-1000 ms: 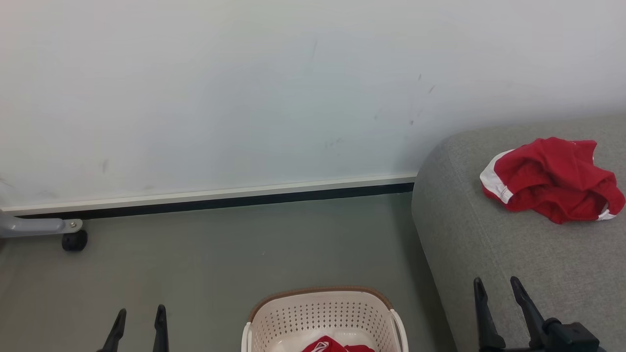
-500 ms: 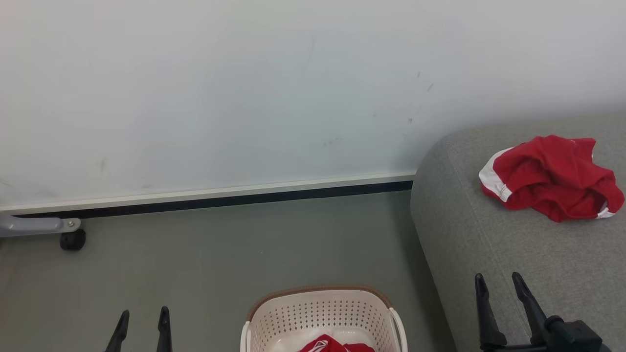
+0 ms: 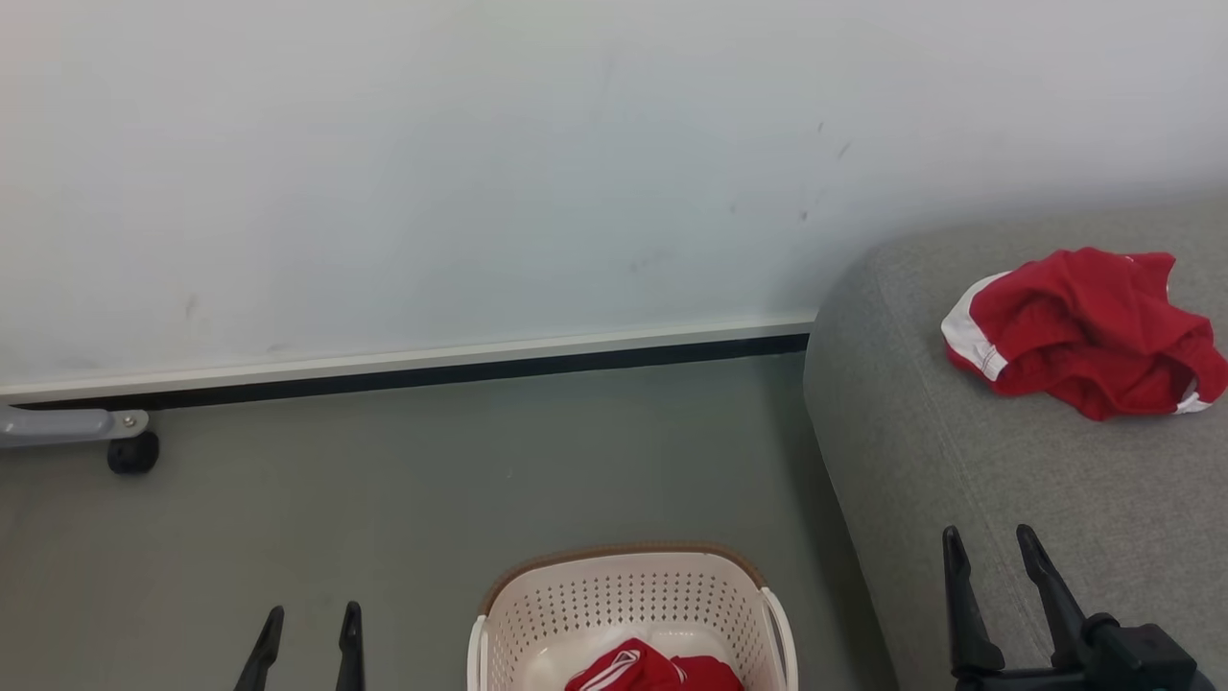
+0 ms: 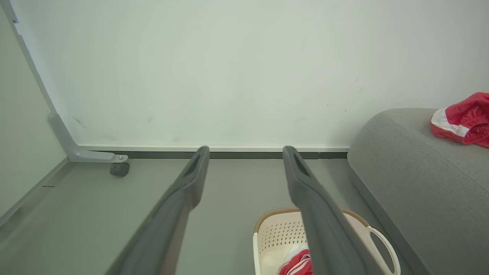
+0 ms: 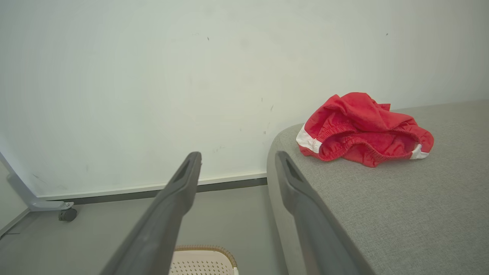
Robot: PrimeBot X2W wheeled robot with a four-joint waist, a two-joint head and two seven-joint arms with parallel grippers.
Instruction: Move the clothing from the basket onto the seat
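In the head view the left gripper (image 3: 315, 608) rises from the bottom edge at about 7 o'clock of the frame. Its two dark fingers are spread apart with nothing between them, above bare grey floor (image 3: 432, 480). The right gripper (image 3: 987, 530) stands at about 5 o'clock, its jaws likewise wide and empty, over the near part of the seat (image 3: 1055, 499).

The basket (image 3: 624, 605) sits on the floor at 6 o'clock, between the two grippers and just beside the seat's rounded end. A red garment (image 3: 652, 672) with white stripes lies crumpled on its bottom. From the left gripper it is at roughly 4 o'clock, from the right gripper at roughly 8 o'clock, and it is apart from both. In the left wrist view this garment shows low at 5 o'clock, partly behind one finger.

The other red garment (image 3: 1084, 326) lies bunched on the seat's top, its white band turned toward the seat's rounded end. It is at about 1 o'clock from the right gripper, well apart from the fingertips. From the left gripper it is far off at 2 o'clock. In the right wrist view it lies at 2 o'clock past the fingers, and the basket's brown rim shows at 6 o'clock.

A caster wheel (image 3: 132, 453) on a grey frame leg (image 3: 58, 424) stands at 9 o'clock by the white wall (image 3: 480, 173).
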